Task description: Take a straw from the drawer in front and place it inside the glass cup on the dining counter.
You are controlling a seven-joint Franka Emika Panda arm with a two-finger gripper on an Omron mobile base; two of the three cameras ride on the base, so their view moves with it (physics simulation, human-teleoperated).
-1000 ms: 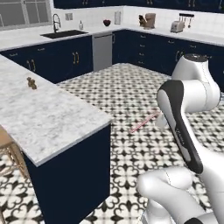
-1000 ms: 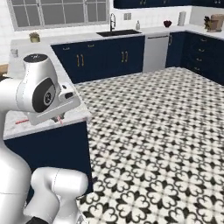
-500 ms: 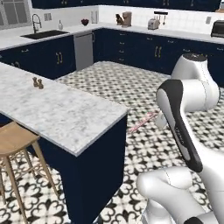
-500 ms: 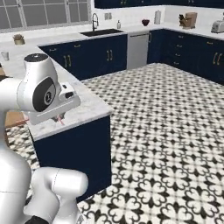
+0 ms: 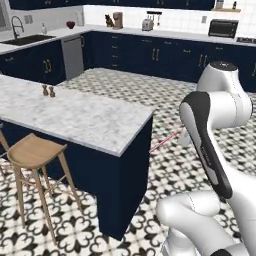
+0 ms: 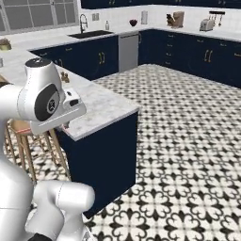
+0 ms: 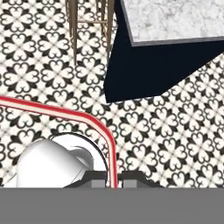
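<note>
Above the patterned tile floor (image 7: 175,131), the gripper (image 7: 114,178) has its jaws clamped on the straw (image 7: 57,111), which rises between the tips in the hand view and curves off to the left edge. Beyond stands the dining counter (image 5: 85,120) with two small pepper mills (image 5: 48,91) on top and a wooden stool (image 5: 35,150) beside its navy base.

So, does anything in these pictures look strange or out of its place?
Yes, the straw. In the hand view it rises from the shut hand and bends sharply sideways over the floor instead of running straight. Nothing looks spilled or broken on the dining counter.
</note>
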